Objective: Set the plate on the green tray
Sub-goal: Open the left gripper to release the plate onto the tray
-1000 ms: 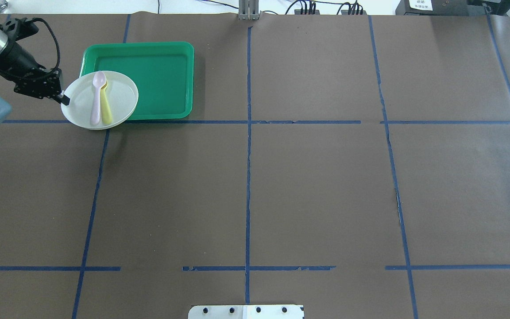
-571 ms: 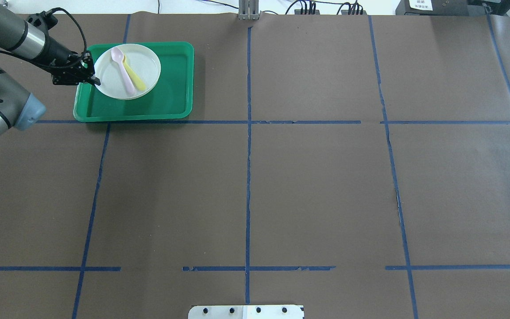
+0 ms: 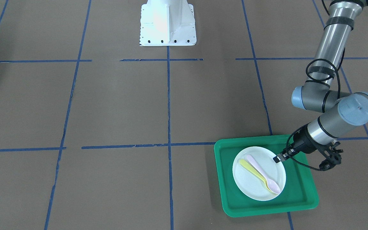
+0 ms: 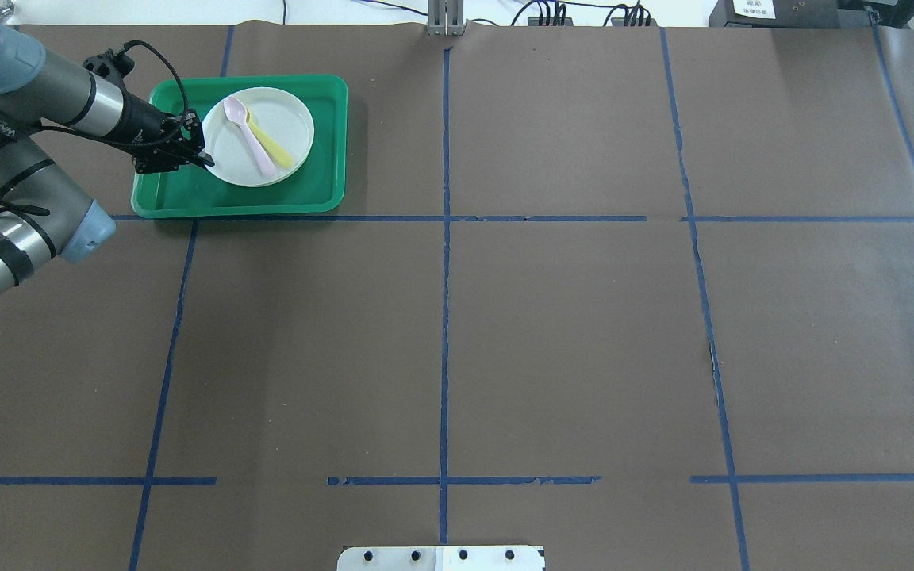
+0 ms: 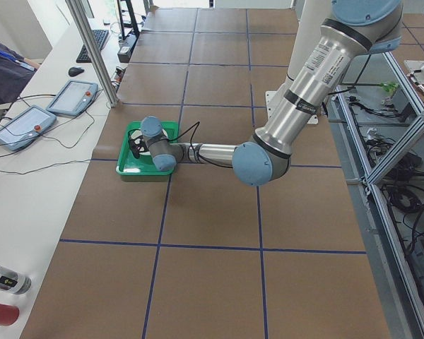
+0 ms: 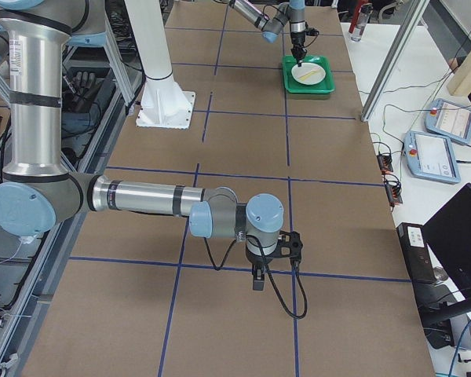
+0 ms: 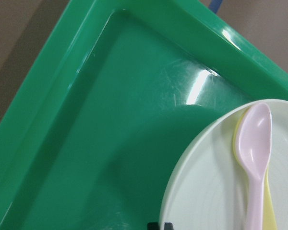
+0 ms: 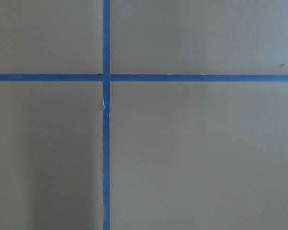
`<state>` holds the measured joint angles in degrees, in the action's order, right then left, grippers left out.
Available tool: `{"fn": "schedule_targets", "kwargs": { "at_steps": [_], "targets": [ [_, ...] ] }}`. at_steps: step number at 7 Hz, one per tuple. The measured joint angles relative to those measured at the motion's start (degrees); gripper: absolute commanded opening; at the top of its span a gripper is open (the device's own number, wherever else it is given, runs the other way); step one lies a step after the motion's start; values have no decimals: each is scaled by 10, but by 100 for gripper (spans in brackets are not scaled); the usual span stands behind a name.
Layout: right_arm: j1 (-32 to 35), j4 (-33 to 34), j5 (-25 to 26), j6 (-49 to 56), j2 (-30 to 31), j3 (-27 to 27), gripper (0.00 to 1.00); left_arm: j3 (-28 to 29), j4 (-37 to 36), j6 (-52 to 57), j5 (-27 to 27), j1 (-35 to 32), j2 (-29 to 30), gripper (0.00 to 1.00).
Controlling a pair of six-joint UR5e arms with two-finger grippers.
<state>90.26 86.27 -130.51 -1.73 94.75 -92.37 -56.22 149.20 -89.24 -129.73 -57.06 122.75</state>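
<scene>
The white plate (image 4: 289, 117) is over the green tray (image 4: 316, 184), toward its far middle, and casts a shadow on the tray floor. My left gripper (image 4: 205, 161) is shut on the plate's rim at its near-left side. The front view shows the same grip (image 3: 278, 158) on the plate (image 3: 251, 186) inside the tray (image 3: 299, 195). The left wrist view shows the plate (image 7: 206, 191) above the tray floor (image 7: 110, 143). My right gripper (image 6: 257, 281) shows only in the right side view, far from the tray; I cannot tell its state.
A pink spoon (image 4: 249, 135) and a yellow spoon (image 4: 276, 148) lie side by side on the plate. The tray's raised rim runs all around. The brown table cover with blue tape lines (image 4: 444, 317) spreads to the right. The robot base (image 3: 168, 22) stands mid-table.
My left gripper has carried the plate with both spoons from the tray's near-left corner over the tray and then rightward toward its middle. The plate has turned somewhat on the way.
</scene>
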Motion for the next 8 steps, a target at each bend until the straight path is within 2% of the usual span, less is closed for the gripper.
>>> {"fn": "schedule_targets", "kwargs": {
  "at_steps": [1, 2, 3, 6, 8],
  "targets": [
    [0, 0, 0, 0, 0, 0, 100, -1, 0, 1, -2, -1, -2, 20],
    [0, 0, 0, 0, 0, 0, 100, -1, 0, 3, -4, -4, -3, 73],
    [0, 0, 0, 0, 0, 0, 100, -1, 0, 10, -6, -8, -5, 100],
    [0, 0, 0, 0, 0, 0, 100, -25, -6, 62, -33, -32, -18, 100],
    [0, 0, 0, 0, 0, 0, 100, -116, -64, 140, -73, -72, -60, 100]
  ]
}}
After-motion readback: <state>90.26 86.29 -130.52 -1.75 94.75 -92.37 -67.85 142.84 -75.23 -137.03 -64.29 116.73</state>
